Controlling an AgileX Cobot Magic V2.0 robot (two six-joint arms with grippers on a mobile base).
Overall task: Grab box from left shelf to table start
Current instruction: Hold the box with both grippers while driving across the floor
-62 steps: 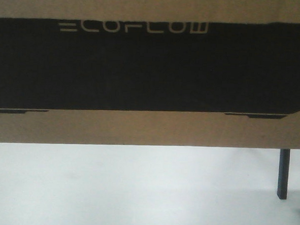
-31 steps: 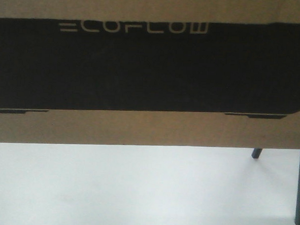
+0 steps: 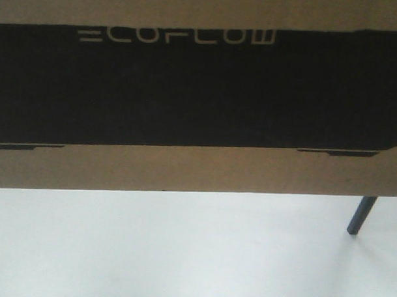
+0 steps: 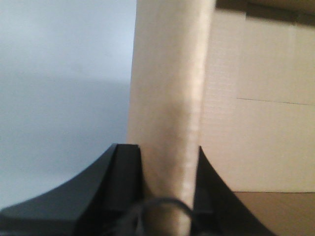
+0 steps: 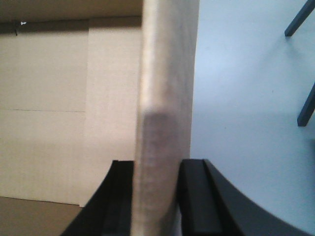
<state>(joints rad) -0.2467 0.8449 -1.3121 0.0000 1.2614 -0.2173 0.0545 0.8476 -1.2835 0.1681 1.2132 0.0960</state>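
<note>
The large brown cardboard box [image 3: 198,171], with its black ECOFLOW panel [image 3: 200,90], fills the front view from 9 to 3 o'clock above a pale smooth surface [image 3: 182,252]. A thin dark leg [image 3: 360,216] shows at 4 o'clock. The left gripper [image 4: 169,155] has its jaws clamped on an upright cardboard edge of the box. The right gripper [image 5: 158,167] grips the same way.
</note>
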